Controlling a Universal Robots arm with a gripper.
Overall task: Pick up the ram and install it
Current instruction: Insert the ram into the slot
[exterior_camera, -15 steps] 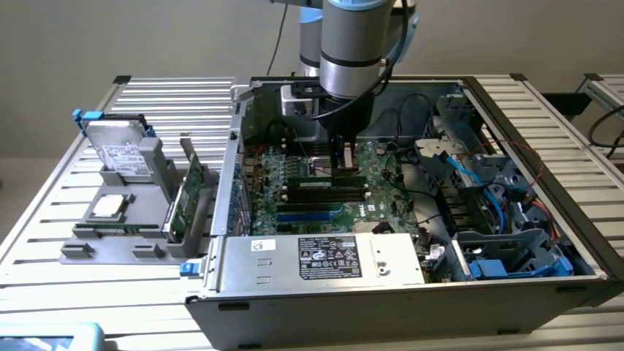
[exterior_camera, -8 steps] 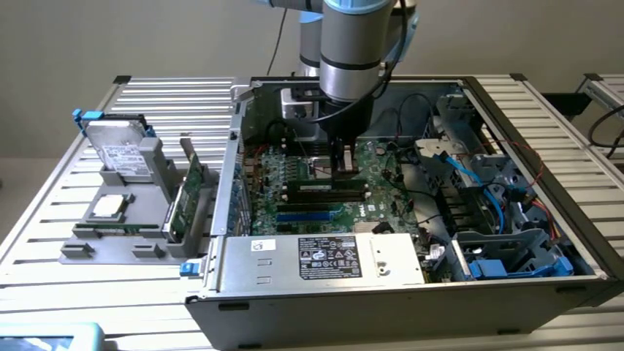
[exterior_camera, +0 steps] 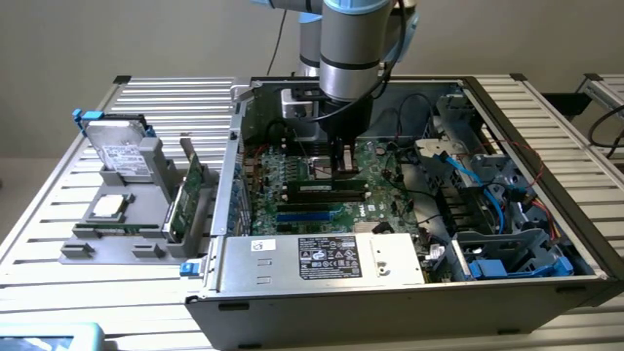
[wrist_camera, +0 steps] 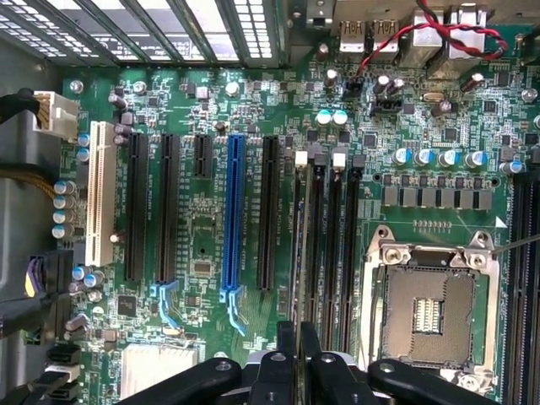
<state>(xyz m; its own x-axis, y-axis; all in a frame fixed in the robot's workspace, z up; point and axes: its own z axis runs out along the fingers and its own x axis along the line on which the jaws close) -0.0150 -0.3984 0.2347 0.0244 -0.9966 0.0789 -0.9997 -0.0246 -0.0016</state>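
Exterior view has the arm (exterior_camera: pixel 346 51) reaching straight down into the open PC case (exterior_camera: pixel 546 241), which sits on the slatted tabletop (exterior_camera: pixel 58 292). The tool (exterior_camera: pixel 341 172) is down at the motherboard (exterior_camera: pixel 263 212). The ram (exterior_camera: pixel 322 189) is right under its tips, lying along the black memory slots (exterior_camera: pixel 337 198), green with a little white label facing that camera. As far as I can see the fingers are pinched narrow on the ram's top edge, but I can't tell if the stick is fully down in its slot. Wrist view looks down past the tool (wrist_camera: pixel 298 331): the two black fingers (wrist_camera: pixel 287 354) are nearly together, over the slots just beside the CPU socket (wrist_camera: pixel 430 308). The blue slot (wrist_camera: pixel 234 215) and the white slot (wrist_camera: pixel 101 202) are further off on the other side. On the exterior view's left, outside the case, a grey holder (exterior_camera: pixel 98 241) carries a hard drive (exterior_camera: pixel 122 150), a chip (exterior_camera: pixel 109 207) and an upright green card (exterior_camera: pixel 192 186). The power supply (exterior_camera: pixel 322 256) sits at the case's near edge.
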